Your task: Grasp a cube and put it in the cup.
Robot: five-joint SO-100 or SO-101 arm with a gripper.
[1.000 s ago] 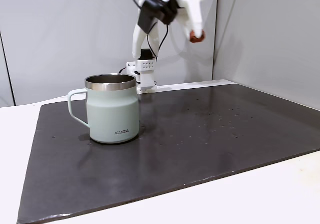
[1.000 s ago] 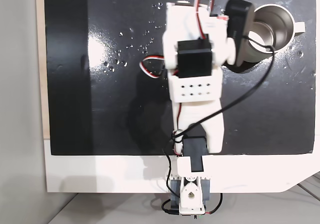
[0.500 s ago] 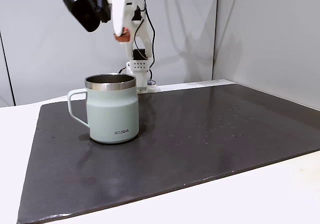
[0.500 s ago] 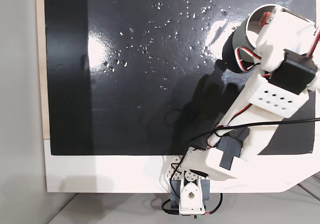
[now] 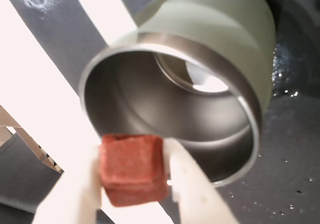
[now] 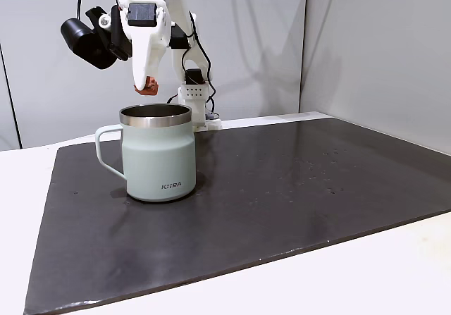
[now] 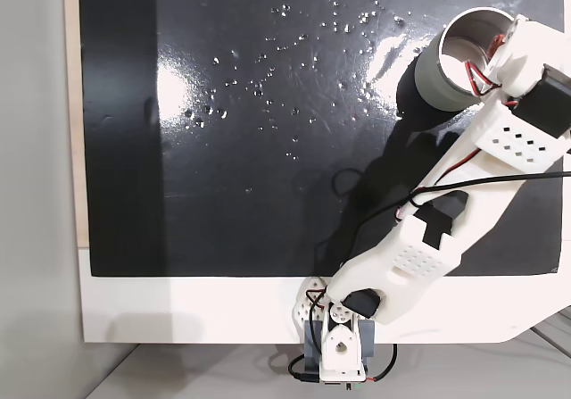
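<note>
Where the wrist view looks down, the cube (image 5: 132, 168) sits clamped between the gripper's (image 5: 134, 176) two white fingers (image 5: 187, 184), just outside the near rim of the cup (image 5: 220, 48); finger bases cut off at the frame bottom. In a fixed view the gripper (image 6: 146, 87) hangs above the cup (image 6: 158, 161), cube (image 6: 148, 87) clear of the rim. From above, the arm (image 7: 513, 131) covers part of the cup (image 7: 437, 82); cube partly visible there. Cup stands upright on the dark mat (image 6: 282, 188).
</note>
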